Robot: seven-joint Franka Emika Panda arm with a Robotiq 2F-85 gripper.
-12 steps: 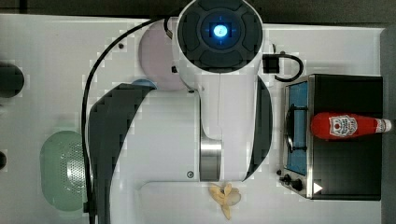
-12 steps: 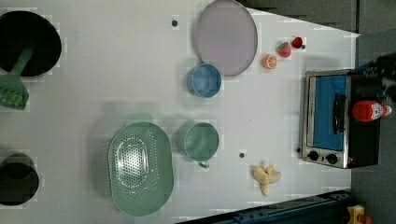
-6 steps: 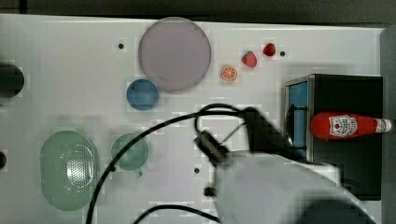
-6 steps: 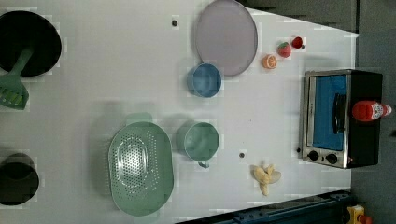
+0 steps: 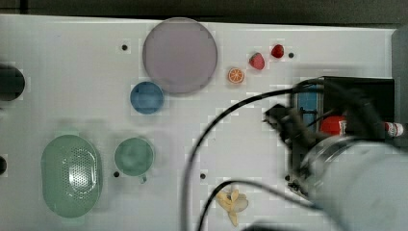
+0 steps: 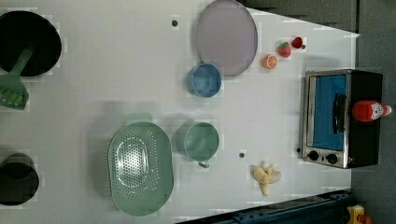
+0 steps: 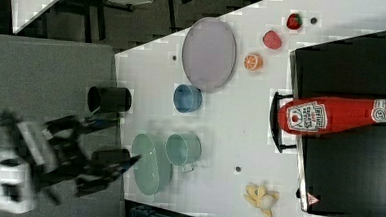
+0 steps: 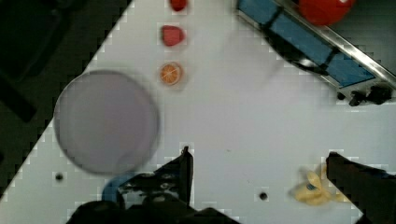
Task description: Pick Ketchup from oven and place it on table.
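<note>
The red plastic ketchup squeeze bottle with a white label and white cap (image 7: pixel 338 116) is lying on its side on the flat top of the small black toaster oven with a bluish glass door (image 6: pixel 340 118), not inside it. The arm's tool (image 8: pixel 257 175) is hanging over the large white counter (image 5: pixel 240 130) with its two dark fingers spread wide apart and nothing between them, well short of the bottle. A good approach would be lining the fingers across the bottle's narrow width, descending squarely onto its body, and closing near the middle.
</note>
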